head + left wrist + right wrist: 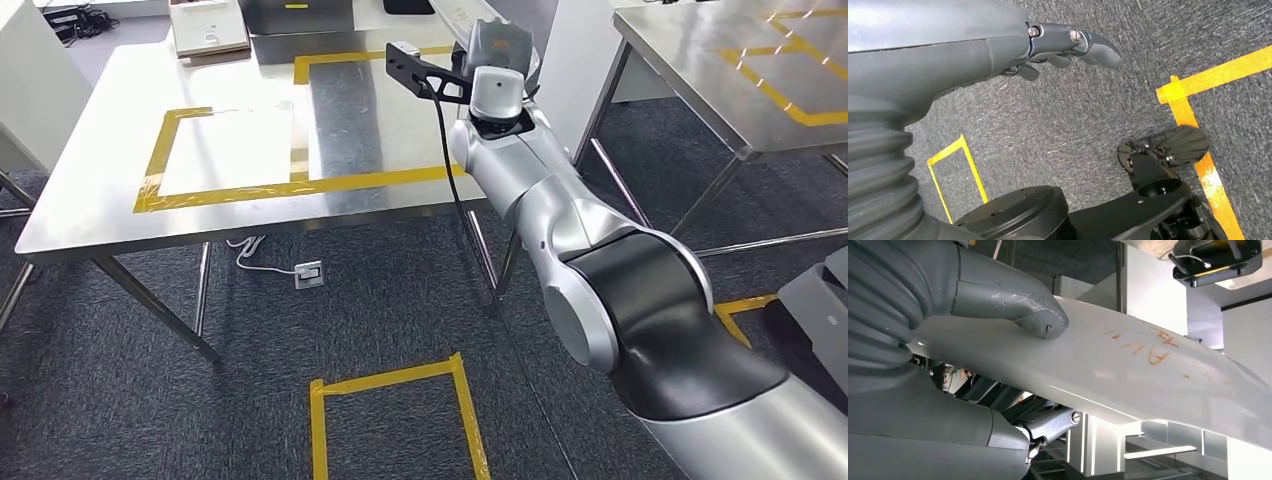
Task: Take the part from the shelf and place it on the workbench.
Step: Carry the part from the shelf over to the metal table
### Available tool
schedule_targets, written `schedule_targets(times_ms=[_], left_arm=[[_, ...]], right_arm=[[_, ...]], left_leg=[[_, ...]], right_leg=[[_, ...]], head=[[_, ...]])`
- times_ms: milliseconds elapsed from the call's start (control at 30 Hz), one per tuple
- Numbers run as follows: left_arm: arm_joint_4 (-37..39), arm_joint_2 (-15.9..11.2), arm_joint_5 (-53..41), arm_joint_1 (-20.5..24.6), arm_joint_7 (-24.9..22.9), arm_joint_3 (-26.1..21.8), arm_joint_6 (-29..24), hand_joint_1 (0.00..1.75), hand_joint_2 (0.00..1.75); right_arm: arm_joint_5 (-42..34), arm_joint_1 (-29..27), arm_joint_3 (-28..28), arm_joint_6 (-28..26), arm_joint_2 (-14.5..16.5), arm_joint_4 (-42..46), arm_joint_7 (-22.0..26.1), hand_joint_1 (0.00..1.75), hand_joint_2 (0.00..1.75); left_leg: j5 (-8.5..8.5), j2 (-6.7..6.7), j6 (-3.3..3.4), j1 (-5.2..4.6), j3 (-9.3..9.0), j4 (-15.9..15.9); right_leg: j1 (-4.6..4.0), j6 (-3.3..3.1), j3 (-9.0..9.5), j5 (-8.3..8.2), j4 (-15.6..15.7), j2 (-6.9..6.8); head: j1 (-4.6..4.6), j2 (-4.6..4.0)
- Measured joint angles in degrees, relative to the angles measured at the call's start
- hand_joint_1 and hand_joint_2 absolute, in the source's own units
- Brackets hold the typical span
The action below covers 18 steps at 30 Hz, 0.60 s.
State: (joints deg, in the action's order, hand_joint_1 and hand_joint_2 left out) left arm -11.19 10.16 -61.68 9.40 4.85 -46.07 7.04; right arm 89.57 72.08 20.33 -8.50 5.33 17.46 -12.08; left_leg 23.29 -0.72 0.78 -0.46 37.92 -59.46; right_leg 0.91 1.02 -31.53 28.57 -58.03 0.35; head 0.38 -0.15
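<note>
So the right hand [998, 370] is clamped on the white part [1148, 375] (orange scribbles on it), thumb on one face, dark fingers under the other. Right arm reaches out at the steel workbench's [90, 200] edge. Left hand [1068, 47] hangs over carpet, fingers loosely apart, holding nothing.

silver arm [560, 210], black elbow (glossy), grey hand [1013, 310]

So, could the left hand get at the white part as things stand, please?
Probably not. The left hand hangs low over the carpet, its fingers holding nothing, while the white part is gripped by the right hand, raised over the workbench.
</note>
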Motion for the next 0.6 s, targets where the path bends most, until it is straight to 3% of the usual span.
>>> schedule_targets(times_ms=[133,200,300,333,367,400,467,500,533,600], left_arm=[[0.0,-0.01,-0.02,0.02,0.0,0.0,0.0,0.0,1.75],[0.0,0.0,-0.02,0.06,0.01,0.0,0.0,0.0,1.75],[0.0,0.02,-0.02,0.2,0.02,0.0,0.0,0.0,1.75],[0.0,0.03,-0.02,0.17,0.02,0.0,0.0,0.0,1.75],[0.0,0.03,-0.02,0.11,0.02,-0.01,0.0,0.0,1.75],[0.0,0.03,-0.02,0.05,0.01,-0.01,0.0,0.0,1.75],[0.01,0.05,-0.02,0.01,0.0,-0.02,0.0,0.0,1.75],[0.02,0.06,-0.02,0.06,-0.01,-0.02,0.0,0.0,1.75],[0.02,0.06,-0.02,0.11,-0.02,-0.02,0.0,0.0,1.75],[0.02,0.05,-0.02,0.15,-0.05,-0.02,0.0,0.0,1.75]], right_arm=[[0.01,0.07,-0.01,-0.01,0.03,0.03,-0.03,1.75,1.75],[0.02,0.29,-0.02,-0.02,0.07,0.05,-0.05,1.75,1.75],[0.02,0.39,-0.02,0.01,0.05,0.0,0.0,1.75,1.75],[0.02,0.19,-0.02,0.02,0.03,-0.03,-0.01,1.75,1.75],[0.02,0.0,-0.02,0.05,0.01,-0.05,-0.04,1.75,1.75],[0.02,-0.1,-0.02,0.08,-0.01,-0.06,-0.07,1.75,1.75],[0.05,0.05,-0.03,0.11,-0.02,-0.07,-0.01,1.75,1.75],[0.1,0.24,-0.03,0.14,-0.01,-0.07,0.03,1.75,1.75],[0.17,0.34,-0.04,0.18,0.02,-0.08,0.06,1.75,1.75],[0.3,0.38,-0.05,0.31,0.04,-0.1,0.06,1.75,1.75]], left_leg=[[0.3,0.06,0.79,-0.1,-0.29,0.18],[0.35,0.22,1.32,0.2,-0.91,0.81],[0.84,0.35,1.7,0.3,-1.51,1.01],[1.11,0.31,1.68,0.3,-1.71,0.93],[1.42,0.26,1.6,0.3,-1.98,0.8],[1.77,0.2,1.45,0.3,-2.32,0.62],[2.6,0.14,0.99,0.29,-3.04,0.25],[2.99,0.13,0.67,0.22,-3.23,0.04],[3.23,0.14,0.32,0.18,-3.31,-0.03],[3.47,0.15,-0.41,0.18,-3.36,0.05]], right_leg=[[0.28,0.86,0.22,0.29,0.1,-0.01],[0.27,1.16,-0.85,1.55,-2.32,-0.07],[0.2,1.19,-7.12,5.66,-13.4,-0.1],[0.2,1.15,-9.06,6.05,-16.23,-0.1],[0.21,1.07,-10.07,5.32,-17.08,-0.1],[0.21,0.92,-9.91,3.41,-15.51,-0.11],[0.16,0.5,-7.2,-1.48,-8.03,-0.17],[0.01,0.23,-5.76,-2.88,-4.47,-0.19],[-0.13,-0.03,-4.83,-3.44,-2.26,-0.2],[-0.43,-0.61,-4.3,-2.92,-1.09,-0.11]], head=[[0.0,0.0],[0.09,0.0],[0.2,0.0],[0.21,0.0],[0.25,0.0],[0.27,0.0],[0.27,0.0],[0.24,0.0],[0.2,0.0],[0.16,0.0]])
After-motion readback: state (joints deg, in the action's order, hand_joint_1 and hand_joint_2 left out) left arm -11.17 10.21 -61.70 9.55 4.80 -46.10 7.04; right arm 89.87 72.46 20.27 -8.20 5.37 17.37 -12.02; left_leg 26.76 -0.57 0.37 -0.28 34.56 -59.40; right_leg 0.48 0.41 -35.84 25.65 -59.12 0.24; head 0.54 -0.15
